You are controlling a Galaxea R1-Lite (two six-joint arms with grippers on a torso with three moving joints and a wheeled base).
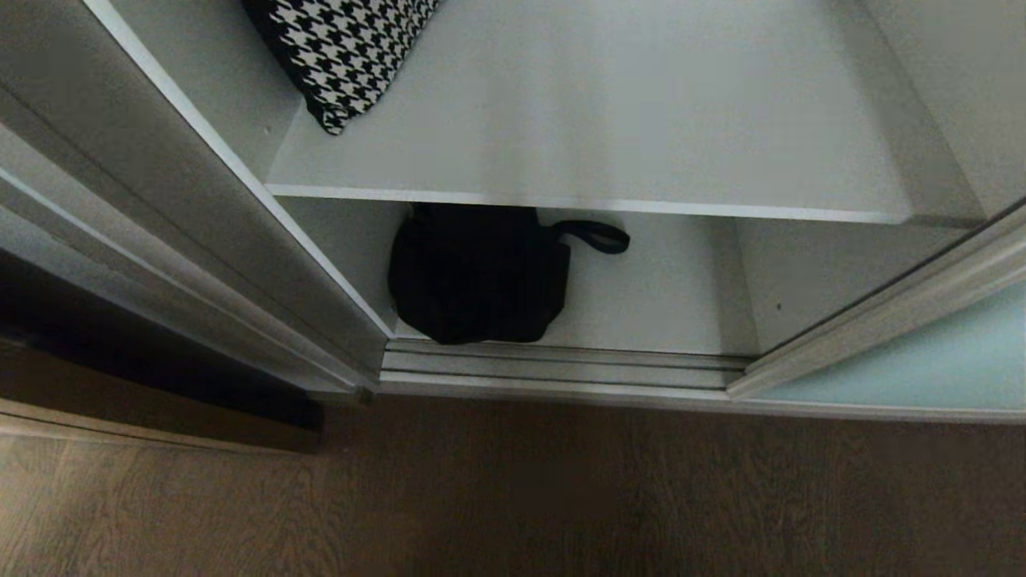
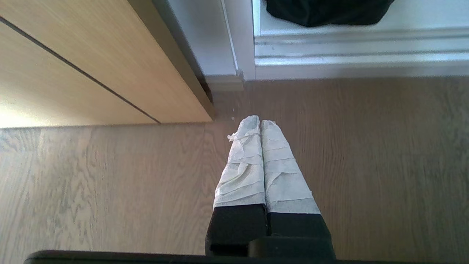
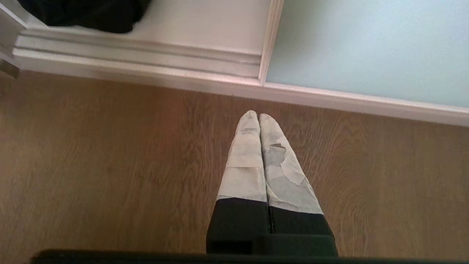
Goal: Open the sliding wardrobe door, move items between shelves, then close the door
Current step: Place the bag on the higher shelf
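Observation:
The wardrobe stands open. Its sliding door, frosted pale blue-green glass in a silver frame, is slid to the right; it also shows in the right wrist view. A black pouch bag with a strap lies on the lowest shelf, partly under the upper shelf. The houndstooth bag lies at the back left of that upper shelf. Neither arm is in the head view. My left gripper and right gripper hang shut and empty over the wooden floor, short of the wardrobe.
A ribbed silver floor track runs along the wardrobe's front. A tan wooden cabinet stands to the left of the opening. The wardrobe's left side panel bounds the opening. Wooden floor spreads in front.

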